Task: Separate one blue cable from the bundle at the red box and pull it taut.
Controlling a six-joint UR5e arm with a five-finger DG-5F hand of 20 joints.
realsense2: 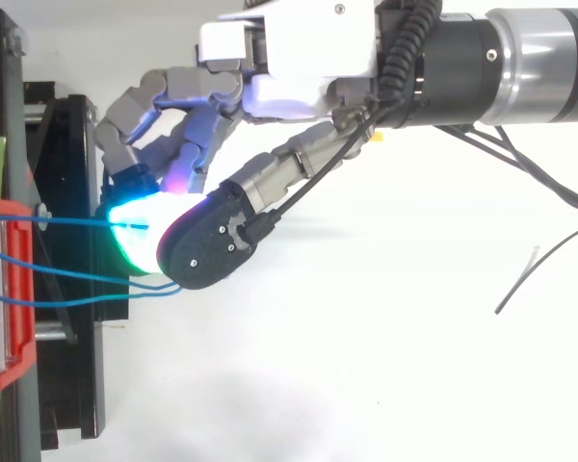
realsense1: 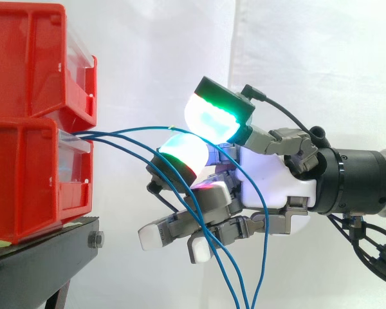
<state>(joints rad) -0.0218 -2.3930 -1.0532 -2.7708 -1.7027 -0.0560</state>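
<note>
Blue first: in the side view one cable (realsense1: 141,128) leaves the front of the lower red bin (realsense1: 26,180), bows gently upward and runs in between my two green-glowing pads. My fingers (realsense1: 183,154) are curled, and I judge they pinch that cable between thumb and one pad. Past the pinch it drops loosely toward the floor, so it is not yet taut. The other cables (realsense1: 180,187) sag lower and cross in front of my lower fingers.

That crossing is my worry. If I draw back now, those strands could catch on the lower fingers and come along, which would undo the separation. The pads are rounded, so the thin cable could also slide out under tension. A hard tug might drag the bin along its black stand (realsense1: 45,251).

From the top, my cable (realsense2: 67,223) runs nearly straight from the bin into the glow. The other two (realsense2: 77,277) lie well to one side and meet under the thumb's dark back. The side view merges that sideways gap, while the top view hides the hanging tails and the bow.
</note>
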